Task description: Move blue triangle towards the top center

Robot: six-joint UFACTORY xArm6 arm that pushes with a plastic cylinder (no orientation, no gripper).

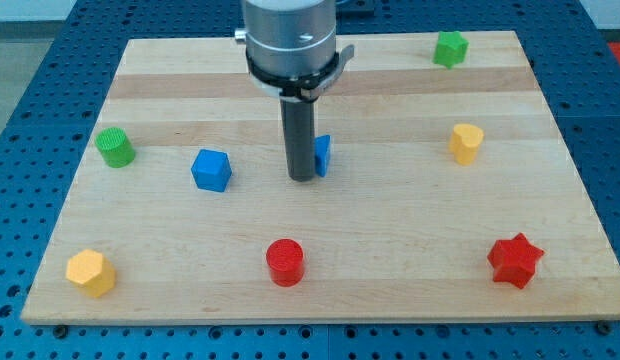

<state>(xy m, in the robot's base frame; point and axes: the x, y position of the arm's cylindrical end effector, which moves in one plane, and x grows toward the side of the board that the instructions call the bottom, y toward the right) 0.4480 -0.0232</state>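
The blue triangle (pixel 323 154) sits near the middle of the wooden board (pixel 390 240), mostly hidden behind my rod. My tip (pixel 302 178) rests on the board at the triangle's left edge, touching or nearly touching it. The rod hangs from the grey arm body at the view's top center.
A blue cube (pixel 211 170) lies left of my tip. A green cylinder (pixel 115 147) is at the far left, a yellow hexagon (pixel 91 272) at bottom left, a red cylinder (pixel 285 262) at bottom center, a red star (pixel 515 260) at bottom right, a yellow block (pixel 466 143) at right, a green block (pixel 450 48) at top right.
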